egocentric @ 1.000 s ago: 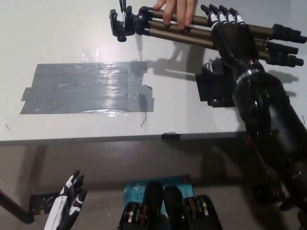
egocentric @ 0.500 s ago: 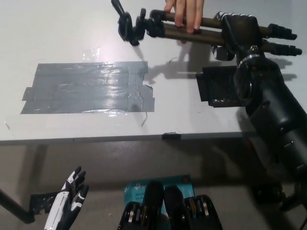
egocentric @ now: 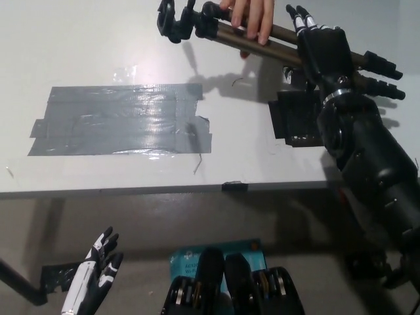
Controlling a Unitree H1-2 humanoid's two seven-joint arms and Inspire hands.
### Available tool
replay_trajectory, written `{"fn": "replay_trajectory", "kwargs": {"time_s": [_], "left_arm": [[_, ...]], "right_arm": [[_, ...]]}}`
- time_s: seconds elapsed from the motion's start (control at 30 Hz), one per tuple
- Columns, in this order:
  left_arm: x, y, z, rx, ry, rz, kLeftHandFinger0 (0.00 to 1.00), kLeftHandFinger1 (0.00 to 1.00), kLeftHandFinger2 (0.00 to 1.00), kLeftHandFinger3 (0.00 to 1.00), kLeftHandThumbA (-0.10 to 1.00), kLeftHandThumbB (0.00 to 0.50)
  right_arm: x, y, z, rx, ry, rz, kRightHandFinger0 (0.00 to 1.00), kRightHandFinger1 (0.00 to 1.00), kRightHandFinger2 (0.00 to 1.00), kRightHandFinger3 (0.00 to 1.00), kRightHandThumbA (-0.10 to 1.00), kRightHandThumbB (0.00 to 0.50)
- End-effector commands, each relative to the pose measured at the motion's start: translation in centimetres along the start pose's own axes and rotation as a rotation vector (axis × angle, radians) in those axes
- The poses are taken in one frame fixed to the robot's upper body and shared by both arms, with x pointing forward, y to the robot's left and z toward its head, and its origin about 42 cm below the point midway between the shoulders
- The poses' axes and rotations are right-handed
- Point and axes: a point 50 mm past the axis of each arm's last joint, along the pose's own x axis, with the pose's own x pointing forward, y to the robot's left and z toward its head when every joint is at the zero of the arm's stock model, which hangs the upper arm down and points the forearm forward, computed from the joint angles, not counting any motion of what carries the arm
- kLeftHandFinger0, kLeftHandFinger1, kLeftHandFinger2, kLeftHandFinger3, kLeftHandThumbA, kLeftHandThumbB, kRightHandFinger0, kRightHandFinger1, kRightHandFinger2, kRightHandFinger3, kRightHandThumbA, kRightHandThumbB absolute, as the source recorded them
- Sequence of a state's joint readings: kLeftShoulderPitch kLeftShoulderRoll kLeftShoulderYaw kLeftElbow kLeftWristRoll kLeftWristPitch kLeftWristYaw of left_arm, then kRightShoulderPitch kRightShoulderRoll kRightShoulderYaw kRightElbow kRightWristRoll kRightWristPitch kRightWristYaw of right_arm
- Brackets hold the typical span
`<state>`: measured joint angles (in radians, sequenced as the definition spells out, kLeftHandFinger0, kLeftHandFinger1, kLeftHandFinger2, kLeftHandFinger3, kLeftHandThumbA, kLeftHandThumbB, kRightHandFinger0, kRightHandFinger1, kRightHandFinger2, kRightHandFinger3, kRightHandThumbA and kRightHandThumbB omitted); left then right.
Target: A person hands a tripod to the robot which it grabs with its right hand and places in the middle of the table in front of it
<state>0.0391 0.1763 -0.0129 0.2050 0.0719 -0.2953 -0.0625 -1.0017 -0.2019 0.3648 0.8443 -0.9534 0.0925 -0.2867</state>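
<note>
One tripod (egocentric: 275, 41) (folded), person's hand (egocentric: 251, 16) gripping, right robot hand (egocentric: 321, 47) over legs

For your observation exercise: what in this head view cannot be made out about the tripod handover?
- Right hand: its back hides whether the fingers grip the tripod.
- Person's hand: cut off by the top edge.
- Tripod's middle: covered by both hands.
- Left hand, resting lower left: cut off by the bottom edge.
</note>
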Motion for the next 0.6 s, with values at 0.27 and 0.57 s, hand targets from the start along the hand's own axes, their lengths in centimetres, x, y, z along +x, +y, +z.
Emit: {"fn": "replay_trajectory", "kwargs": {"time_s": [0.27,0.57], "left_arm": [[1.5,0.8,1.6,0.028,-0.065,-0.050,0.97,1.00,1.00,1.00,0.82,0.303],[1.9,0.9,1.7,0.042,-0.070,-0.057,0.97,1.00,1.00,1.00,0.85,0.309]], "right_arm": [[0.5,-3.9,-0.6,0.003,-0.209,-0.399,0.00,0.49,0.88,0.98,-0.10,0.206],[-2.3,1.7,-3.7,-0.030,-0.213,-0.228,0.00,0.38,0.82,0.72,-0.10,0.254]]}}
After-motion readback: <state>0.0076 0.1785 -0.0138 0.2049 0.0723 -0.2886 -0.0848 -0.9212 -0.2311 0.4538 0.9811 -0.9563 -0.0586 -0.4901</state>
